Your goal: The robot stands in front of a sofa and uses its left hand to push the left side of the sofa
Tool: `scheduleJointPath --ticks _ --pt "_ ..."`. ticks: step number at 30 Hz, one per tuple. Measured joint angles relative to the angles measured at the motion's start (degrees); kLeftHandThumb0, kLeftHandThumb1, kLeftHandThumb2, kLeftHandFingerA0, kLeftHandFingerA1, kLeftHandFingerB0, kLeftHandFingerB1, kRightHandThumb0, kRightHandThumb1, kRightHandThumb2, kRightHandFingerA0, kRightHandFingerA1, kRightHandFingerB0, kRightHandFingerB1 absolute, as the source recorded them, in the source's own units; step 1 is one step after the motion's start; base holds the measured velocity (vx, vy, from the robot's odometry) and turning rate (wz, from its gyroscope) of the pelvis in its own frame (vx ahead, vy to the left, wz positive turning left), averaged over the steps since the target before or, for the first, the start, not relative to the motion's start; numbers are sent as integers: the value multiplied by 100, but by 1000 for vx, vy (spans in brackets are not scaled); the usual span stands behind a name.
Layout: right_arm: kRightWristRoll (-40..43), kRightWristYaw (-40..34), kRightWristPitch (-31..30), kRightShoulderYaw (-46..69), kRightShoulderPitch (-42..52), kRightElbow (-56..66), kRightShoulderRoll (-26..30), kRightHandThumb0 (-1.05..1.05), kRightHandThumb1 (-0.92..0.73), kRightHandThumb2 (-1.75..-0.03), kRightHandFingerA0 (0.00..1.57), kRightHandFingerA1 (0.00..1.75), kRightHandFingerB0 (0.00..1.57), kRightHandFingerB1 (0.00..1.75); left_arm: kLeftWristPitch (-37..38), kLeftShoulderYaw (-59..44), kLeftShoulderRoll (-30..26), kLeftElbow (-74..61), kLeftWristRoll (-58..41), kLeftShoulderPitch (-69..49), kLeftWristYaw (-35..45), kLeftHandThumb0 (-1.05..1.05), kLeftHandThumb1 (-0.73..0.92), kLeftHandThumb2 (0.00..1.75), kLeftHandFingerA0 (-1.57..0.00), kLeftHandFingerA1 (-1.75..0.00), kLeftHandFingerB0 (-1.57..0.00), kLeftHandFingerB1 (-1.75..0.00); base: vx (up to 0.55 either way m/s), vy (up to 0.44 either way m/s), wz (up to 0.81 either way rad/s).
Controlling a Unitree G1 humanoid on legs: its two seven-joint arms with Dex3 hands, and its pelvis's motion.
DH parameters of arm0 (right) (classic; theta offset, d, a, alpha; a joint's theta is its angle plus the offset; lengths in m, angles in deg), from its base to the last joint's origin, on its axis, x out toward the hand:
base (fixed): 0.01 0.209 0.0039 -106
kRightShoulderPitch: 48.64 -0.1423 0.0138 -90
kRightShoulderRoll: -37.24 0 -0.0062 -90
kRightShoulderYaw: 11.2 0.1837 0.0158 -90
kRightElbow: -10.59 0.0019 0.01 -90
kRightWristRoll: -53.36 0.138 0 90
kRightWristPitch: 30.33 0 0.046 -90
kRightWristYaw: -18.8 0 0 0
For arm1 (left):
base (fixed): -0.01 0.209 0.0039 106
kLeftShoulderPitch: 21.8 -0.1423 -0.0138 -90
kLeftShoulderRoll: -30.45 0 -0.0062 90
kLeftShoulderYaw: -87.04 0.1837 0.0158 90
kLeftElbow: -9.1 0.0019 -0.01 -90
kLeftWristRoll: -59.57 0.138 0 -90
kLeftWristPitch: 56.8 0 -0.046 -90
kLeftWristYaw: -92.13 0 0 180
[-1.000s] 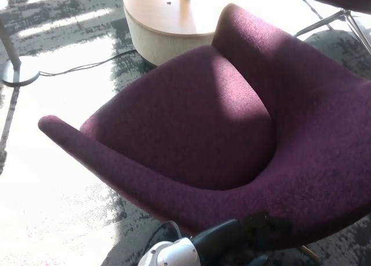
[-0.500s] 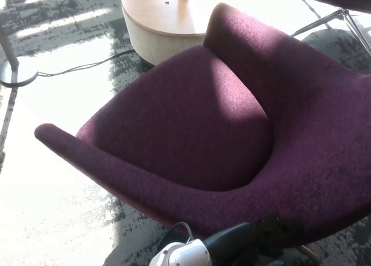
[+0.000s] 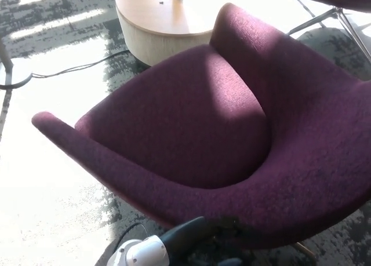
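Observation:
A plum-purple upholstered sofa chair (image 3: pixel 191 121) fills most of the head view, its near armrest (image 3: pixel 87 153) running from the left edge toward the bottom middle. My left arm comes in at the bottom, with a white wrist joint (image 3: pixel 142 253) and a black hand. My left hand (image 3: pixel 223 243) lies dark against the underside of the sofa's near outer edge, mostly hidden in its shadow. My right hand does not show.
A round light-wood table (image 3: pixel 159 19) stands behind the sofa at the top. A black cable (image 3: pixel 69 70) runs across the sunlit grey carpet at the upper left. Metal legs (image 3: pixel 342 19) of another purple chair show at the top right.
My left arm sits further left along the sofa's bottom edge than half a second ago. The sofa's back and armrest tip stand slightly differently; the view has also shifted a little.

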Motion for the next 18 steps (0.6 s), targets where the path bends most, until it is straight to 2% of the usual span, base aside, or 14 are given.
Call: scheduleJointPath --ticks 1,2,4,5,6,11,12,13,14,15,16,17,18 --pt "97 80 8 151 0 -38 -79 -70 -77 -64 38 41 35 32 0 -26 -46 -3 -4 -1 23 -96 67 109 -16 -48 -31 -45 0 0 0" --pt "129 104 11 197 0 -52 -102 -68 -77 -64 38 40 33 32 1 -37 -64 -3 -5 -1 30 -100 88 67 -14 -46 -22 -35 0 0 0" --pt "379 310 32 581 -3 -159 -286 -69 -77 -64 35 38 34 32 1 -116 -240 -12 -17 -3 91 -102 89 68 -12 -47 -19 -36 0 0 0" --pt "433 358 36 666 -3 -182 -323 -69 -77 -64 34 40 33 32 1 -137 -285 -21 -19 -5 107 -98 66 111 -5 -52 -12 -47 0 0 0" --pt "538 442 43 820 -3 -231 -388 -69 -77 -64 37 43 33 32 1 -173 -376 -50 -22 -11 139 -100 68 114 -10 -54 -9 -46 0 0 0" --pt "1027 858 65 1484 -6 -437 -622 -70 -78 -64 37 41 31 31 3 -455 -827 -142 -33 -64 301 -100 66 113 -12 -55 -13 -47 0 0 0" --pt "1134 958 71 1618 -6 -480 -663 -71 -79 -64 36 41 31 31 3 -546 -936 -149 -39 -73 330 -105 86 68 -15 -50 -20 -38 0 0 0" --pt "1199 1021 77 1697 -6 -507 -685 -71 -79 -64 36 41 31 31 3 -611 -999 -152 -45 -77 345 -105 86 68 -15 -50 -20 -38 0 0 0" --pt "1310 1131 86 1815 -7 -563 -712 -75 -69 -71 34 44 29 35 2 -752 -1107 -158 -61 -78 359 -105 87 68 -18 -50 -20 -37 0 0 0" --pt "1383 1207 92 1899 -7 -596 -727 -70 -78 -64 37 41 31 32 2 -858 -1183 -161 -74 -78 366 -105 88 69 -17 -52 -18 -38 0 0 0" --pt "1497 1330 110 2016 -9 -653 -745 -70 -78 -64 37 41 31 32 2 -1039 -1297 -161 -105 -79 377 -105 88 69 -17 -52 -18 -38 0 0 0" --pt "1594 1439 125 2113 -9 -695 -758 -76 -69 -71 34 44 28 35 2 -1196 -1396 -154 -142 -80 389 -105 89 70 -16 -52 -17 -38 0 0 0" --pt "1676 1528 141 2181 -10 -726 -766 -76 -69 -71 34 44 28 35 3 -1311 -1465 -141 -177 -80 399 -105 89 70 -16 -52 -17 -38 0 0 0"
